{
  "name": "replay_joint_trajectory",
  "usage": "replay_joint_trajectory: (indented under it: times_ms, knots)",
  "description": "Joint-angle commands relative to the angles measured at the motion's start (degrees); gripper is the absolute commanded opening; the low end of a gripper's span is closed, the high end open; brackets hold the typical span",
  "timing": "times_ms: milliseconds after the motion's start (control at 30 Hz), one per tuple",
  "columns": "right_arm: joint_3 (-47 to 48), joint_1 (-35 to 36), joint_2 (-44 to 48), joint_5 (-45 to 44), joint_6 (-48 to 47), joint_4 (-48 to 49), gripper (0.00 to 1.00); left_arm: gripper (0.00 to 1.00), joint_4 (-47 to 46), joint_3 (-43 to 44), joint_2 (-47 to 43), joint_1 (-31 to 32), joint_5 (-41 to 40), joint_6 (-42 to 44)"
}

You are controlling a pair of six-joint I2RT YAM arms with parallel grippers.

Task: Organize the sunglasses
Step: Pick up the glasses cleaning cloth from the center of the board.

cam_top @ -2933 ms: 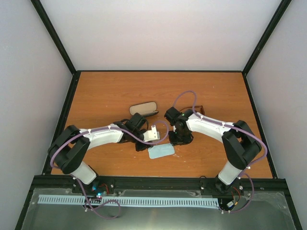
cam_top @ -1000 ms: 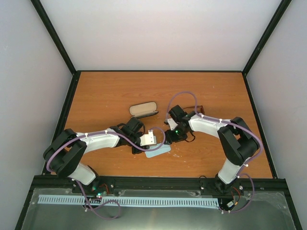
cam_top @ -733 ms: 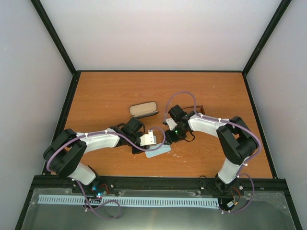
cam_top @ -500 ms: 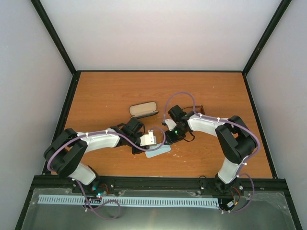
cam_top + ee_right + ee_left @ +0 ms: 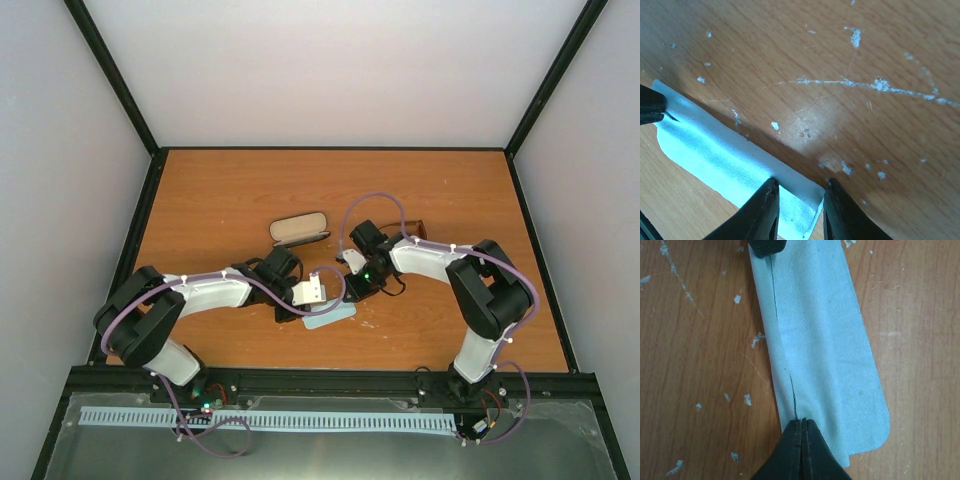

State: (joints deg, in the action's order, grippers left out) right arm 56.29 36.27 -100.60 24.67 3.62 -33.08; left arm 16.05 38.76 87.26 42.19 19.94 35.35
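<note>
Top external view puts the small brown-tinted sunglasses [image 5: 417, 227] on the orange wooden table [image 5: 220, 190], just beyond the right forearm and mostly hidden by it, close to the right hand. The black oblong glasses case [image 5: 298, 228] lies open just beyond the left wrist. Both hands sit low over the pale blue soft cloth [image 5: 825, 340], which is folded lengthwise into a strip. The left hand [image 5: 802, 424] has its fingers pressed together on the fold line at one end, pinching the cloth. The right hand [image 5: 801, 185] has its fingers a little spread, straddling the corner at the opposite end without closing on it. If the right hand closes and pulls while the left is clamped, the fold could likely be dragged open or the strip skewed. Both sets of fingertips are close to the wood, so a lower dip could scrape or jam. The hands are near each other, so a careless swing might knock the wrists together or catch a purple cable. A backward sweep of the right forearm could shove the sunglasses. Bare wood shows on the far half of the table and to the right of the cloth, and the black frame rails are well apart from the work.
</note>
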Motion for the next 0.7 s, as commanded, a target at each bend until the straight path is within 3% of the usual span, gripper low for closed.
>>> replay_joint_trajectory:
  times_ms: [0,67,200,333,400,567,667]
  knots:
    - [-0.4,-0.1,-2.0,-0.1,-0.5,0.5,0.23,0.01,-0.3,1.4,0.5,0.5,0.2,0.8]
    - [-0.3,-0.1,-2.2,0.3,-0.5,0.6,0.2,0.01,-0.4,1.3,0.5,0.4,0.2,0.8]
    - [-0.4,-0.1,-2.1,1.1,-0.1,1.2,0.05,0.01,-0.5,1.2,0.6,0.5,0.3,0.6]
    - [-0.4,-0.2,-2.0,1.9,0.2,1.6,0.03,0.02,-0.7,1.2,0.7,0.5,0.1,0.5]
    - [-0.5,-0.3,-2.0,2.2,0.6,2.0,0.03,0.12,-0.9,1.2,0.7,0.5,-0.5,0.0]
    - [-1.4,-0.5,-1.3,1.7,1.8,2.6,0.03,0.55,-1.9,0.6,-0.4,0.3,-3.2,-1.1]
    - [-1.6,-0.5,-1.1,1.1,2.0,2.4,0.03,0.62,-3.2,-0.2,-2.3,-0.7,-4.1,-2.0]
